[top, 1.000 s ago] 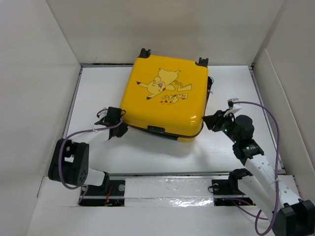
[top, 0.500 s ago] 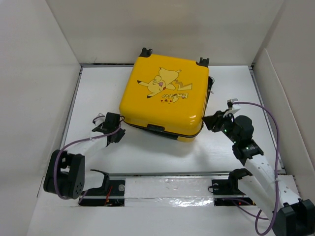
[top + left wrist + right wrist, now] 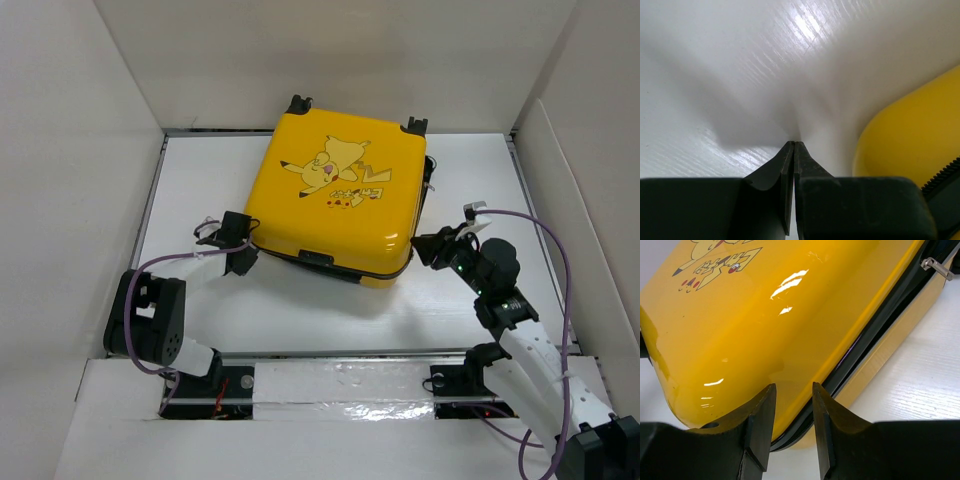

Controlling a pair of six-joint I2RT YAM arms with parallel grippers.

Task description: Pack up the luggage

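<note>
- Top external view: the luggage (image 3: 335, 195) lies flat at the middle far part of the table (image 3: 200, 190), printed shell up. Its wheels (image 3: 296, 104) point to the far wall and it is turned a little clockwise.
- The case is close to square, so it has no strong long axis. The edge that matters is the near one, where the upper shell looks slightly lifted off the lower half.
- Left gripper (image 3: 244, 258) sits just beside the near-left corner. The left wrist view shows its fingers pressed together with nothing between them, and the yellow shell is off to their right.
- Right gripper (image 3: 422, 248) sits at the near-right corner with its jaws partly apart. In the right wrist view they face the rounded corner of the upper shell and the black zipper seam (image 3: 875, 325) below it. I see nothing clamped between them.
- Both arms are about equally near. The right one is aimed straight at the seam, so I judge it better placed to press or work the closure.
- The table is smooth, white and glossy, so the hard shell may slide when pushed.
- White walls (image 3: 80, 150) stand close on the left, right and far sides. The open room is along the near edge.
</note>
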